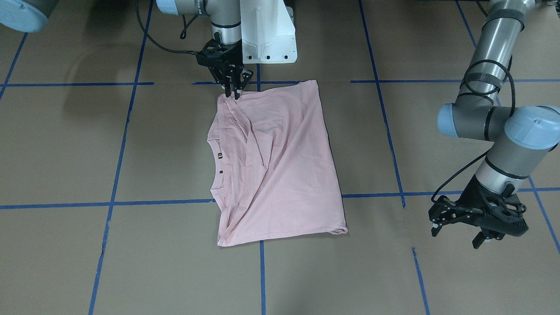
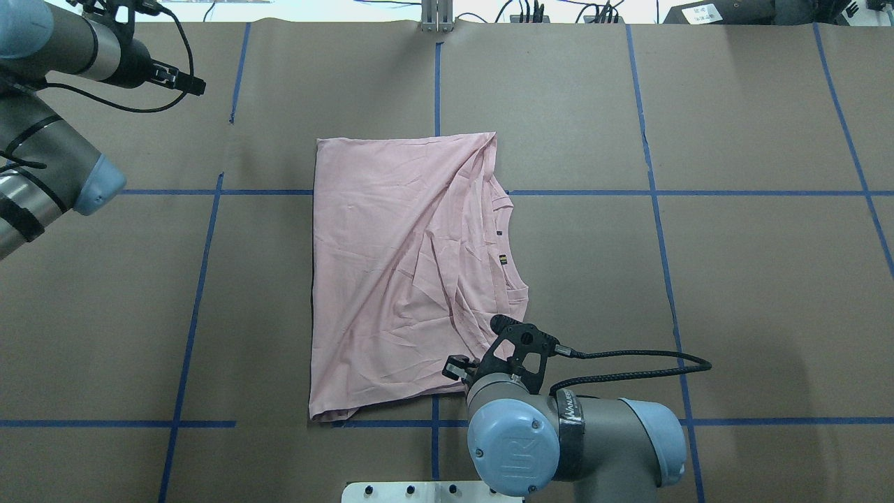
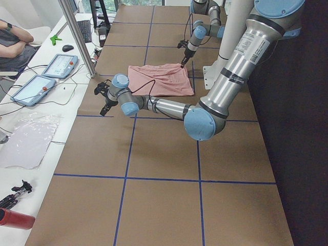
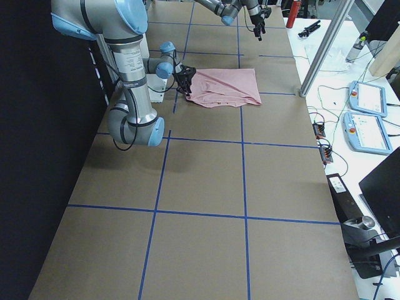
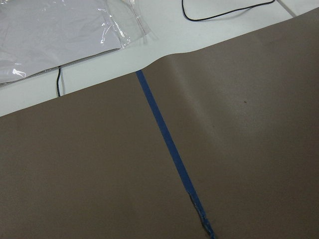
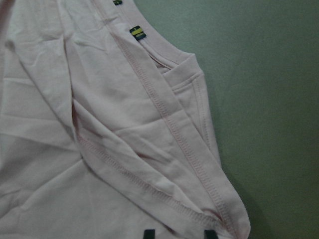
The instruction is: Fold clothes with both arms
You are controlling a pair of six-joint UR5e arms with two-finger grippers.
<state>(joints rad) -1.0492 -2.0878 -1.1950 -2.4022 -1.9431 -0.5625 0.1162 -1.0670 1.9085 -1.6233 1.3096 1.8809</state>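
The pale pink T-shirt [image 1: 275, 166] lies folded on the brown table, plain side up, neckline toward my right arm's side. It also shows in the overhead view [image 2: 398, 279]. Small dark tags [image 6: 137, 33] sit at its collar. My right gripper [image 1: 232, 93] points down at the shirt's near corner by the base. In the right wrist view its fingertips [image 6: 149, 233] stand apart on either side of the shirt's hem fold, so it is only slightly open. My left gripper [image 1: 456, 235] is open and empty, above bare table far from the shirt.
The white pedestal base [image 1: 269, 35] stands just behind the right gripper. Blue tape lines [image 2: 656, 192] cross the table. Past the table's far edge are a white bench with a clear plastic bag [image 5: 60, 30], tablets [image 3: 56, 65] and a seated person [image 3: 13, 46].
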